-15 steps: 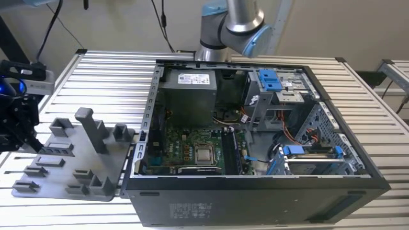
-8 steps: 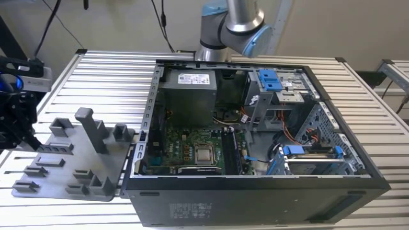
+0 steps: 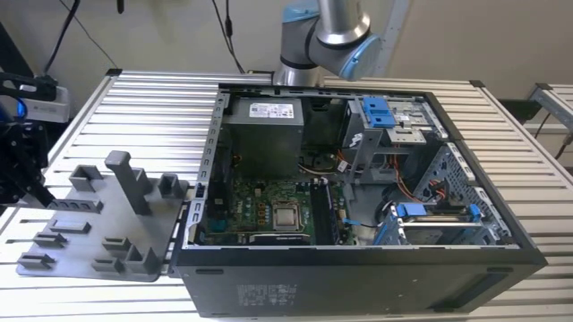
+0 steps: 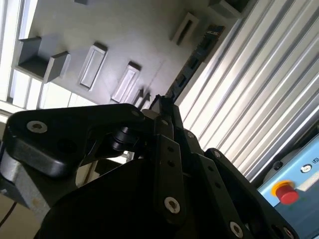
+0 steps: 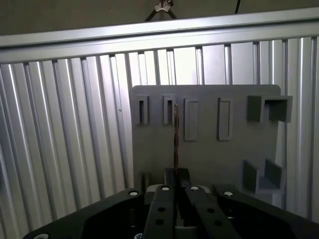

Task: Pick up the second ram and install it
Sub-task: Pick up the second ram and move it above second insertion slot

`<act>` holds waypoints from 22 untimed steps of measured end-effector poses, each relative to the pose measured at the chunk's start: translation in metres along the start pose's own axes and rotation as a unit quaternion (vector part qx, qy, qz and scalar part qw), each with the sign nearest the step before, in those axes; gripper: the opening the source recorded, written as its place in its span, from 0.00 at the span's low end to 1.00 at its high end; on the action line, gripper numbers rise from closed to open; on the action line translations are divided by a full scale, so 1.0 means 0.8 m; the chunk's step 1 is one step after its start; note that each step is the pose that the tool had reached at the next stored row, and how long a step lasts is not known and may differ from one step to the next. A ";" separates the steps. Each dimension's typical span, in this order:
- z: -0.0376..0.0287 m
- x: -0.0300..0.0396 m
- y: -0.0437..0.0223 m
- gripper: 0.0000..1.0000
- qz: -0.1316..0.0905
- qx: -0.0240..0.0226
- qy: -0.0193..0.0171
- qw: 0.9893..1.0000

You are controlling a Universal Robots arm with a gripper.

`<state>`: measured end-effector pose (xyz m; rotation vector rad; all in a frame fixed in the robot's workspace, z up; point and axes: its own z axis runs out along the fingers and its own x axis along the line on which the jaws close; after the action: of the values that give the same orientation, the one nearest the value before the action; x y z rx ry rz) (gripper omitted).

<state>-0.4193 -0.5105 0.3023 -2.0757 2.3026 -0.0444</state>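
The ram [image 5: 175, 134] showed edge-on against the grey holder [image 5: 214, 154], one end pinched in the gripper [image 5: 175, 172], whose fingers were closed tight on it. In the exterior view the gripper hung at the far left of frame, well apart from the open case [image 3: 358, 285].

Your arm, close up
You've got a silver-grey tubular arm [image 3: 339, 17] with a pale blue cap [image 3: 363, 55] on its joint. At the wrist, matte black link bars [image 5: 160, 216] run to the jaws, pinned with round silver screws [image 4: 172, 204], beside a rounded black plate [image 4: 55, 144].
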 end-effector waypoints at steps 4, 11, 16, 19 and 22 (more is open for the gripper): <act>-0.0085 -0.0001 -0.0003 0.14 0.000 0.000 0.000 1.000; -0.0203 -0.0003 -0.0006 0.14 0.000 0.000 -0.001 1.000; -0.0264 -0.0003 -0.0010 0.14 0.000 0.000 -0.003 1.000; -0.0297 -0.0003 -0.0012 0.14 0.000 0.000 -0.005 1.000; -0.0331 -0.0004 -0.0013 0.14 0.000 0.000 -0.008 1.000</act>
<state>-0.4195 -0.5105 0.3288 -2.0686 2.2941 -0.0273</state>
